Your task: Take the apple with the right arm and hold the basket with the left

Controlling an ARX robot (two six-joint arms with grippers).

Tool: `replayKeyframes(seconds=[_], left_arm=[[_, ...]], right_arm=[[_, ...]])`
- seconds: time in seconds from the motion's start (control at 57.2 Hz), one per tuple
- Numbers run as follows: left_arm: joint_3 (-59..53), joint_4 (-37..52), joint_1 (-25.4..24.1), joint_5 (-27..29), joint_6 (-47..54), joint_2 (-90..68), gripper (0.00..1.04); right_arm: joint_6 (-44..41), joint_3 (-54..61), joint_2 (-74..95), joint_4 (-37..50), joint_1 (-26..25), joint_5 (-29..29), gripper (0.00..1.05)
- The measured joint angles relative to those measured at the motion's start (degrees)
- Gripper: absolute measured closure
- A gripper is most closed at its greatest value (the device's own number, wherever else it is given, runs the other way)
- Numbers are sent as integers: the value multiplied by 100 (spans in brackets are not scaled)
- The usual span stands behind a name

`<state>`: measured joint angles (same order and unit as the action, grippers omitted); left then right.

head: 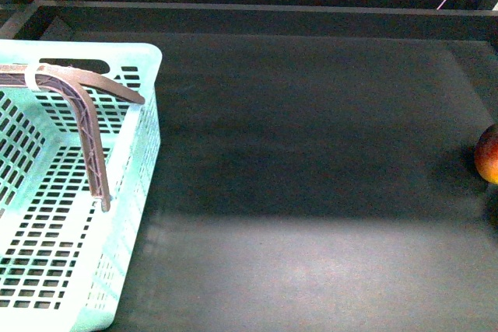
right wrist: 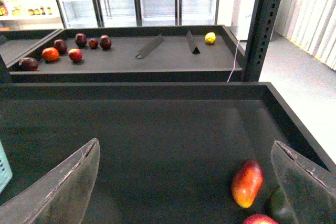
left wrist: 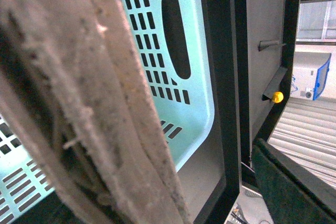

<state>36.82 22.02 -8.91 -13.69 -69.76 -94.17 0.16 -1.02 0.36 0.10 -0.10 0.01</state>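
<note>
Two jobs meet here: the basket [head: 148, 126] has its handle [head: 88, 126] raised, but I cannot tell the left gripper's hold. The right gripper [right wrist: 185, 145], fingers wide apart, should next descend onto the apple [right wrist: 260, 219].

Dim shelf, soft overhead glare band
</note>
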Motion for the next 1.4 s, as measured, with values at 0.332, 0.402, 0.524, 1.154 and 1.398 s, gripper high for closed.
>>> replayKeyframes(seconds=[0.332,0.402,0.524,1.154,1.398], left_arm=[[22,-216,155,-20,-164,133,97],[24,-348,251,24,-155,234,97],[201,-619,549,37,-129,487,97],[1609,-1276,3305,-52,-107,656,98],[1814,-1502,3899,-127,203,573,98]], right_arm=[[0,0,0,-2,0,0,9],[0,0,0,-2,0,0,9],[0,0,0,0,0,0,9],[0,0,0,-2,0,0,9],[0,0,0,0,0,0,9]])
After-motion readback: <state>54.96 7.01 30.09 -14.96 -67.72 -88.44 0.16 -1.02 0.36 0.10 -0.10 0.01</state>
